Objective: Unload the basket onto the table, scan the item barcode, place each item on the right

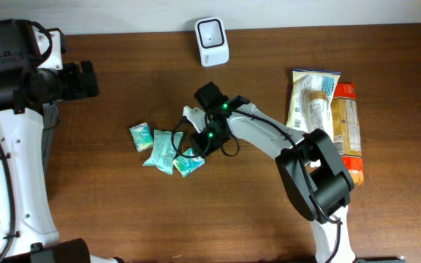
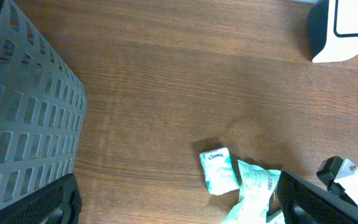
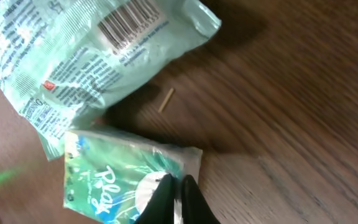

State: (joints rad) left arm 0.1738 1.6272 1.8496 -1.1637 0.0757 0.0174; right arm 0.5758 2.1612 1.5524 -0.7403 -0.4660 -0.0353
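Only the pickup looks under way: the right gripper (image 3: 178, 186) is pinched closed on the edge of a green packet (image 3: 117, 180), which lies flat mid-table beside other packets (image 1: 159, 146). The scanner (image 1: 212, 42) stands well apart at the far edge. Lifting the packet and showing its barcode are not yet done. The left gripper (image 1: 86, 79) hangs wide open and empty at the left.

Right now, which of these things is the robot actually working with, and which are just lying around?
In the job:
green packet, pinched in the right gripper
white scanner

Lying about for now:
pale packet with a barcode
Kleenex pack
white snack bag
orange snack bag
grey basket
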